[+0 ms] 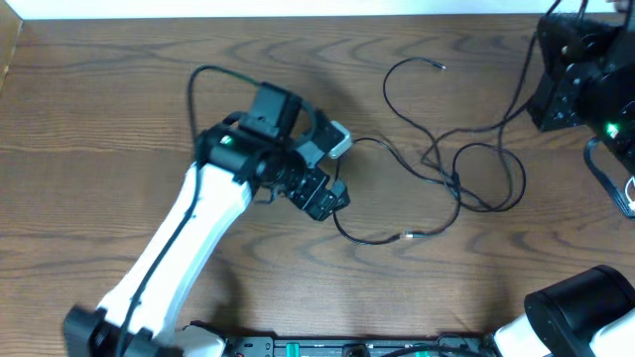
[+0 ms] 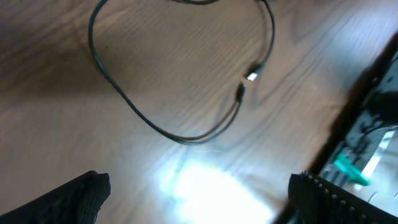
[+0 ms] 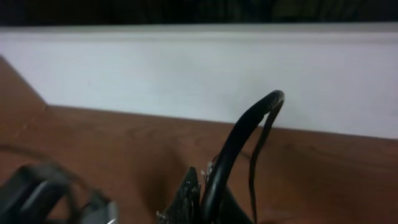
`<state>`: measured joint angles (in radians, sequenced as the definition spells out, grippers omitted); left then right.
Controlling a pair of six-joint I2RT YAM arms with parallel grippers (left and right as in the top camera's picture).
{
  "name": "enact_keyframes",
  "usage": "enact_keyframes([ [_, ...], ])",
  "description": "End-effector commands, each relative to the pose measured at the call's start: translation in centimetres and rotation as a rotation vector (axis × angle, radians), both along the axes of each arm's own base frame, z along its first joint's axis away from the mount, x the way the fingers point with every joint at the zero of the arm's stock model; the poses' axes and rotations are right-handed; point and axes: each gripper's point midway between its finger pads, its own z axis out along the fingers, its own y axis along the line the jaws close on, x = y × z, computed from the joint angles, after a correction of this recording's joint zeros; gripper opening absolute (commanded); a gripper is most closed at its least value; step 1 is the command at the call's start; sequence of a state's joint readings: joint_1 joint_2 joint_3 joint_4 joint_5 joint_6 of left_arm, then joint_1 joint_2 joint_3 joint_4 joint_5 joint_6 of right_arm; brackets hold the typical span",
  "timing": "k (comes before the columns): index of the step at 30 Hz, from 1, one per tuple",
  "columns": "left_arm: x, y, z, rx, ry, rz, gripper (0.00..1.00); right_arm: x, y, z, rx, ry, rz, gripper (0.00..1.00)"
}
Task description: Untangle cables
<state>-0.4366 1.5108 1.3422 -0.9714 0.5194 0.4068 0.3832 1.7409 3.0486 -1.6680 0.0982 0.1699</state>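
Note:
The thin black cord [image 1: 455,182] lies in loops on the wooden table, tangled at mid-right, with one plug end [image 1: 438,65] at the back and another [image 1: 409,236] near the front. My left gripper [image 1: 328,198] is open and empty, hovering left of the front loop. In the left wrist view the cord loop [image 2: 112,81] and its plug ends [image 2: 251,76] lie ahead of the spread fingers [image 2: 199,199]. My right gripper [image 3: 208,186] is shut on a raised bend of the black cord [image 3: 249,124] at the back right. I cannot make out the white cord for certain.
The right arm [image 1: 580,74] stands at the back right corner, and a thin white loop [image 1: 625,193] shows at the right edge. A black equipment rail [image 1: 347,347] runs along the front edge and also shows in the left wrist view [image 2: 367,143]. A white wall [image 3: 199,68] borders the far side.

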Motion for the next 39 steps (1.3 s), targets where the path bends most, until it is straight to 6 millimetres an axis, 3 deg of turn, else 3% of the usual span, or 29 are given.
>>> enact_keyframes([
  [1,0.8,-0.9,-2.4,0.025,-0.100,-0.253,0.98,-1.0,1.8,-0.3,-0.017,0.008,0.127,0.01],
  [5,3.3,-2.1,-4.9,0.025,-0.166,-0.326,0.98,-2.2,3.9,-0.4,0.025,0.031,0.253,0.01],
  [9,6.4,-3.9,-6.1,-0.013,-0.254,-0.325,0.98,-3.1,5.3,-0.4,0.045,0.038,0.333,0.01],
  [13,7.9,-5.7,-7.2,-0.075,-0.291,-0.344,0.98,-3.9,6.6,-0.4,0.044,0.040,0.386,0.01],
  [20,9.2,-8.4,-9.9,-0.117,-0.326,-0.381,0.98,-6.6,10.1,-0.4,0.042,0.043,0.535,0.01],
  [24,9.3,-10.5,-11.2,-0.164,-0.340,-0.410,0.98,-9.1,12.6,-0.4,0.040,0.047,0.654,0.01],
  [27,9.2,-10.9,-11.8,-0.165,-0.336,-0.417,1.00,-10.4,13.7,-0.4,0.038,0.048,0.713,0.01],
  [30,9.0,-10.9,-12.0,-0.162,-0.326,-0.419,0.77,-11.1,14.2,-0.4,0.038,0.048,0.739,0.01],
  [32,9.0,-10.8,-12.1,-0.159,-0.321,-0.416,0.35,-10.9,14.0,-0.4,0.032,0.045,0.725,0.01],
  [35,8.7,-10.5,-12.3,-0.152,-0.301,-0.415,0.32,-10.5,13.8,-0.4,0.023,0.039,0.701,0.01],
  [39,8.4,-10.1,-12.7,-0.128,-0.276,-0.410,0.56,-9.9,13.3,-0.5,0.009,0.032,0.660,0.01],
])
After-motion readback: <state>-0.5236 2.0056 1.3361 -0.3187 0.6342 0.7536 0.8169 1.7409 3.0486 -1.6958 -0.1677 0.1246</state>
